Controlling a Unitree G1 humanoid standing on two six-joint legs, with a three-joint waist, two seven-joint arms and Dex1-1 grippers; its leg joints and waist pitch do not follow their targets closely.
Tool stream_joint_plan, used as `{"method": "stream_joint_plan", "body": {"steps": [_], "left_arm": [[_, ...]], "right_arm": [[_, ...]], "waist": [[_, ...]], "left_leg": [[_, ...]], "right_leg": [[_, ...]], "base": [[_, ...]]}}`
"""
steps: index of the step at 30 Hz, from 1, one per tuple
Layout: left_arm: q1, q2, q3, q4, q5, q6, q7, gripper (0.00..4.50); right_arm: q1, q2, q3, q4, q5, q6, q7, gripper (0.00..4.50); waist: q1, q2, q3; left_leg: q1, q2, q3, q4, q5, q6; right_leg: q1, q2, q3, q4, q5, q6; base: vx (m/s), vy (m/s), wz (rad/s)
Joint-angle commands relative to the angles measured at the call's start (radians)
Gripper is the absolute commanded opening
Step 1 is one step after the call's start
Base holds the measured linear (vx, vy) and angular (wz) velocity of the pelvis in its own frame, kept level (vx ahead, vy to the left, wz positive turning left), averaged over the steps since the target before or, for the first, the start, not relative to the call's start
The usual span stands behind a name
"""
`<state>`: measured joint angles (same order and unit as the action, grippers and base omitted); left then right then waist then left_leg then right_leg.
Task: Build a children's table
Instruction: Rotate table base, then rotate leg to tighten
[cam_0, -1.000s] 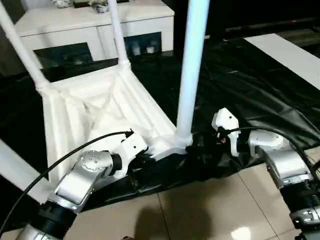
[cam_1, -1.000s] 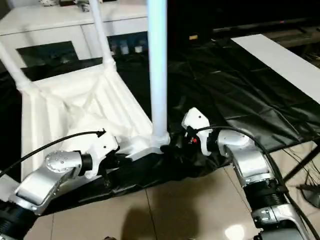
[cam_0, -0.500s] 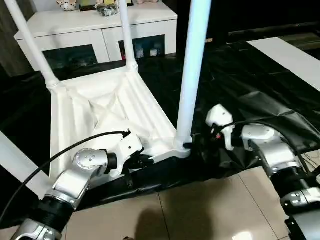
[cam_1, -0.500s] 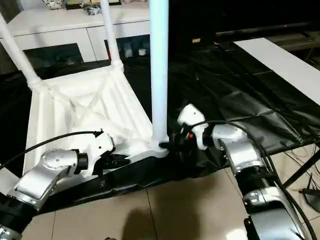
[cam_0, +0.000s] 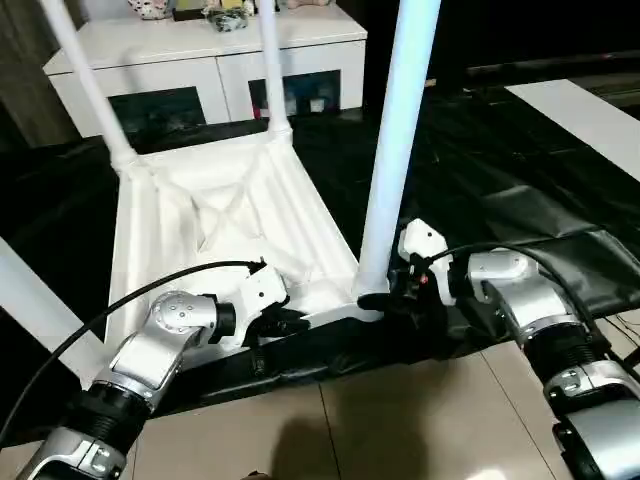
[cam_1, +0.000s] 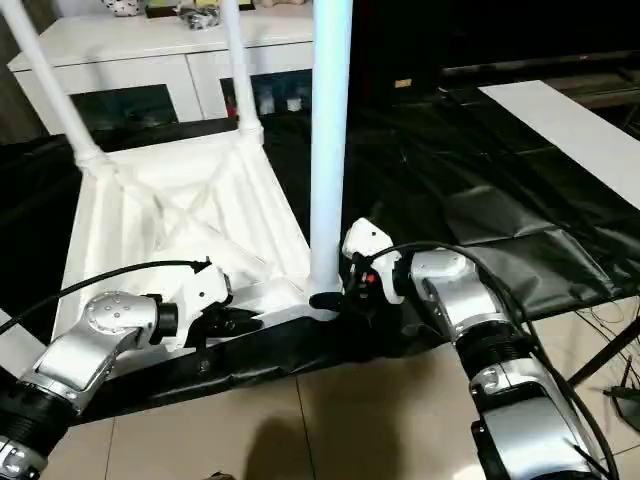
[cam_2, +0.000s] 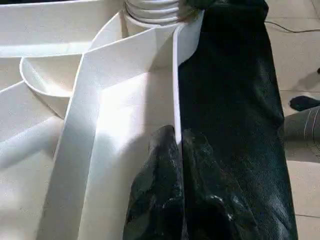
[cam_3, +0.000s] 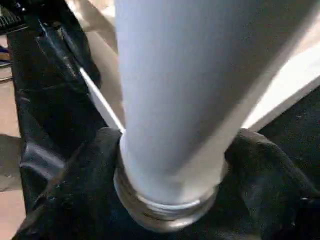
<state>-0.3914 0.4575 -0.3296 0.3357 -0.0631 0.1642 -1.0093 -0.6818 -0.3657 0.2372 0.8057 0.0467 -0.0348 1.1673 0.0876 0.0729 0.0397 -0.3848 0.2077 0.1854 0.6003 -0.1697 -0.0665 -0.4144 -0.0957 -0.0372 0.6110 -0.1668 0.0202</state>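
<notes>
silver forearms (cam_0: 150, 355), white wrists, blk cables, blk fingers (cam_2: 160, 200)

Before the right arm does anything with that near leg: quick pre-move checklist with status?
1. Left gripper shut on the tabletop rim: ok.
2. Right gripper fingers on both sides of the near leg at its base: ok.
3. Right gripper clamped firmly on the leg: cannot tell.
4. Near leg upright in its corner socket: ok.
5. Near leg fully seated in the socket: cannot tell.
6. Two far legs standing in their sockets: ok.
</notes>
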Motion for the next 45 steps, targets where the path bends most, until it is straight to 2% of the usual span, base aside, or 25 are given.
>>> {"method": "stream_joint_plan", "body": {"steps": [1, 5, 10, 11, 14, 15, 19, 20, 21, 22, 24, 25, 26, 29, 30, 31, 32, 33, 35, 36, 39, 40, 42, 43, 45], "left_arm": [[0.004, 0.002, -0.034, 0.036, 0.021, -0.017, -0.035, 0.00], [0.002, 0.007, -0.036, 0.042, 0.028, -0.020, -0.037, 0.00], [0.002, 0.008, -0.033, 0.045, 0.031, -0.024, -0.041, 0.00], [0.002, 0.009, -0.032, 0.046, 0.031, -0.025, -0.042, 0.00], [-0.003, -0.001, -0.019, 0.057, 0.026, -0.023, -0.026, 0.00], [-0.012, -0.015, -0.009, 0.075, 0.027, -0.017, 0.002, 0.00], [-0.053, -0.079, 0.016, 0.134, 0.031, 0.003, 0.094, 0.00], [-0.066, -0.098, 0.022, 0.144, 0.028, 0.017, 0.116, 0.00], [-0.080, -0.116, 0.024, 0.155, 0.029, 0.023, 0.133, 0.00], [-0.098, -0.136, 0.026, 0.169, 0.032, 0.032, 0.154, 0.00], [-0.136, -0.177, 0.029, 0.205, 0.046, 0.046, 0.206, 0.00], [-0.159, -0.199, 0.031, 0.230, 0.060, 0.053, 0.244, 0.00], [-0.183, -0.224, 0.031, 0.256, 0.070, 0.060, 0.275, 0.00], [-0.246, -0.302, 0.031, 0.334, 0.104, 0.081, 0.375, 0.00], [-0.254, -0.317, 0.033, 0.348, 0.110, 0.083, 0.401, 0.00], [-0.262, -0.332, 0.029, 0.366, 0.122, 0.084, 0.426, 0.00], [-0.262, -0.332, 0.028, 0.366, 0.123, 0.084, 0.427, 0.00], [-0.263, -0.335, 0.024, 0.372, 0.129, 0.083, 0.430, 0.00], [-0.267, -0.341, 0.025, 0.388, 0.141, 0.067, 0.452, 0.00], [-0.269, -0.344, 0.028, 0.396, 0.143, 0.061, 0.458, 0.00], [-0.265, -0.334, 0.040, 0.396, 0.146, 0.040, 0.452, 0.00], [-0.258, -0.316, 0.041, 0.386, 0.146, 0.020, 0.428, 0.00], [-0.246, -0.294, 0.040, 0.365, 0.140, 0.002, 0.388, 0.00], [-0.231, -0.268, 0.034, 0.342, 0.136, -0.020, 0.341, 0.00], [-0.222, -0.254, 0.030, 0.329, 0.134, -0.025, 0.314, 0.00]], "right_arm": [[-0.035, 0.007, -0.001, 0.031, -0.005, -0.017, 0.004, 3.23], [-0.037, 0.017, 0.006, 0.057, -0.018, -0.031, 0.006, 2.84], [-0.039, 0.027, 0.000, 0.077, -0.020, -0.043, -0.002, 2.74], [-0.042, 0.032, -0.008, 0.085, -0.014, -0.045, -0.008, 2.74], [-0.035, 0.054, -0.052, 0.095, 0.016, -0.063, -0.061, 2.73], [-0.029, 0.068, -0.074, 0.100, 0.028, -0.060, -0.102, 2.73], [0.001, 0.126, -0.120, 0.120, 0.033, -0.047, -0.290, 2.72], [0.012, 0.143, -0.125, 0.121, 0.029, -0.052, -0.339, 2.72], [0.017, 0.163, -0.133, 0.124, 0.029, -0.037, -0.386, 2.72], [0.020, 0.184, -0.138, 0.128, 0.024, -0.027, -0.443, 2.72], [0.015, 0.231, -0.161, 0.153, 0.013, -0.001, -0.588, 2.72], [0.006, 0.254, -0.171, 0.173, 0.005, 0.005, -0.669, 2.72], [-0.006, 0.279, -0.184, 0.197, -0.001, 0.010, -0.760, 2.72], [-0.061, 0.364, -0.242, 0.274, 0.021, 0.044, -0.971, 2.72], [-0.075, 0.383, -0.250, 0.290, 0.026, 0.048, -1.002, 2.72], [-0.089, 0.409, -0.245, 0.304, 0.029, 0.038, -0.991, 2.72], [-0.089, 0.410, -0.245, 0.304, 0.029, 0.037, -0.989, 2.72], [-0.092, 0.420, -0.237, 0.306, 0.029, 0.027, -0.965, 2.72], [-0.092, 0.439, -0.238, 0.305, 0.028, 0.001, -0.949, 3.42], [-0.092, 0.448, -0.251, 0.304, 0.038, -0.007, -0.939, 3.42], [-0.100, 0.454, -0.259, 0.294, 0.036, -0.040, -0.926, 3.62], [-0.104, 0.444, -0.260, 0.285, 0.034, -0.047, -0.912, 3.87], [-0.100, 0.425, -0.250, 0.261, 0.032, -0.043, -0.875, 3.91], [-0.083, 0.397, -0.222, 0.222, 0.020, -0.037, -0.814, 3.97], [-0.072, 0.379, -0.206, 0.199, 0.008, -0.030, -0.781, 3.97]], "waist": [[-0.009, -0.018, -0.057], [-0.008, -0.018, -0.055], [-0.010, -0.016, -0.054], [-0.009, -0.012, -0.053], [-0.014, -0.012, -0.053], [-0.015, -0.009, -0.052], [-0.028, -0.007, -0.048], [-0.031, -0.004, -0.047], [-0.037, -0.009, -0.048], [-0.042, -0.002, -0.046], [-0.045, -0.002, -0.046], [-0.052, 0.006, -0.043], [-0.054, 0.004, -0.046], [-0.062, 0.016, -0.045], [-0.068, 0.016, -0.043], [-0.069, 0.028, -0.042], [-0.072, 0.025, -0.041], [-0.074, 0.023, -0.042], [-0.073, 0.026, -0.041], [-0.074, 0.016, -0.042], [-0.073, 0.009, -0.043], [-0.076, 0.010, -0.041], [-0.081, 0.011, -0.040], [-0.087, 0.009, -0.037], [-0.089, 0.008, -0.038]], "left_leg": [[0.021, 0.011, -0.005, -0.080, -0.380, 0.006], [0.022, 0.010, -0.005, -0.081, -0.397, 0.006], [0.022, 0.011, -0.008, -0.083, -0.410, 0.000], [0.023, 0.011, -0.009, -0.084, -0.413, -0.001], [0.022, 0.011, -0.010, -0.085, -0.426, -0.005], [0.024, 0.010, -0.010, -0.085, -0.435, -0.007], [0.029, 0.007, -0.010, -0.086, -0.458, -0.019], [0.028, 0.004, -0.014, -0.088, -0.464, -0.029], [0.026, 0.004, -0.017, -0.089, -0.473, -0.027], [0.029, 0.003, -0.017, -0.089, -0.489, -0.026], [0.031, 0.001, -0.019, -0.088, -0.500, -0.027], [0.031, 0.000, -0.021, -0.090, -0.511, -0.036], [0.033, -0.002, -0.021, -0.088, -0.516, -0.034], [0.037, -0.003, -0.028, -0.092, -0.544, -0.037], [0.038, -0.003, -0.030, -0.096, -0.565, -0.037], [0.042, -0.002, -0.033, -0.098, -0.596, -0.036], [0.044, -0.001, -0.032, -0.100, -0.615, -0.034], [0.041, -0.001, -0.035, -0.102, -0.625, -0.028], [0.043, 0.001, -0.033, -0.105, -0.630, -0.021], [0.043, 0.000, -0.030, -0.104, -0.628, -0.015], [0.035, -0.005, -0.033, -0.107, -0.605, 0.003], [0.035, -0.005, -0.033, -0.108, -0.610, 0.005], [0.031, -0.005, -0.035, -0.109, -0.622, 0.007], [0.029, -0.006, -0.035, -0.110, -0.633, 0.009], [0.031, -0.006, -0.034, -0.107, -0.625, 0.013]], "right_leg": [[0.030, -0.027, 0.016, -0.084, -0.399, -0.200], [0.029, -0.029, 0.016, -0.086, -0.423, -0.197], [0.028, -0.030, 0.015, -0.090, -0.453, -0.186], [0.028, -0.030, 0.015, -0.090, -0.453, -0.187], [0.028, -0.029, 0.014, -0.091, -0.452, -0.190], [0.026, -0.030, 0.014, -0.093, -0.462, -0.190], [0.019, -0.028, 0.014, -0.102, -0.507, -0.172], [0.022, -0.030, 0.012, -0.103, -0.527, -0.163], [0.025, -0.031, 0.008, -0.105, -0.548, -0.151], [0.019, -0.029, 0.006, -0.111, -0.567, -0.142], [0.017, -0.030, 0.005, -0.114, -0.585, -0.136], [0.015, -0.030, 0.003, -0.118, -0.597, -0.129], [0.016, -0.029, -0.001, -0.120, -0.601, -0.126], [0.017, -0.031, -0.009, -0.126, -0.604, -0.123], [0.017, -0.029, -0.013, -0.131, -0.600, -0.121], [0.019, -0.029, -0.018, -0.133, -0.590, -0.120], [0.018, -0.028, -0.021, -0.138, -0.585, -0.120], [0.025, -0.028, -0.025, -0.138, -0.565, -0.120], [0.025, -0.032, -0.027, -0.140, -0.547, -0.126], [0.025, -0.031, -0.030, -0.144, -0.541, -0.128], [0.032, -0.041, -0.036, -0.143, -0.577, -0.112], [0.028, -0.043, -0.037, -0.146, -0.588, -0.109], [0.030, -0.044, -0.040, -0.146, -0.604, -0.101], [0.030, -0.043, -0.043, -0.150, -0.619, -0.094], [0.029, -0.047, -0.043, -0.152, -0.635, -0.091]], "base": [[0.000, 0.000, 0.00], [0.000, 0.000, 0.00], [0.000, 0.000, 0.00], [0.000, 0.000, 0.00], [0.000, 0.000, 0.00], [0.000, 0.000, 0.00], [0.000, 0.000, 0.00], [0.000, 0.000, 0.00], [0.000, 0.000, 0.00], [0.000, 0.000, 0.00], [0.000, 0.000, 0.00], [0.000, 0.000, 0.00], [0.000, 0.000, 0.00], [0.000, 0.000, 0.00], [0.000, 0.000, 0.00], [0.000, 0.000, 0.00], [0.000, 0.000, 0.00], [0.000, 0.000, 0.00], [0.000, 0.000, 0.00], [0.000, 0.000, 0.00], [0.000, 0.000, 0.00], [0.000, 0.000, 0.00], [0.000, 0.000, 0.00], [0.000, 0.000, 0.00], [0.000, 0.000, 0.00]]}}
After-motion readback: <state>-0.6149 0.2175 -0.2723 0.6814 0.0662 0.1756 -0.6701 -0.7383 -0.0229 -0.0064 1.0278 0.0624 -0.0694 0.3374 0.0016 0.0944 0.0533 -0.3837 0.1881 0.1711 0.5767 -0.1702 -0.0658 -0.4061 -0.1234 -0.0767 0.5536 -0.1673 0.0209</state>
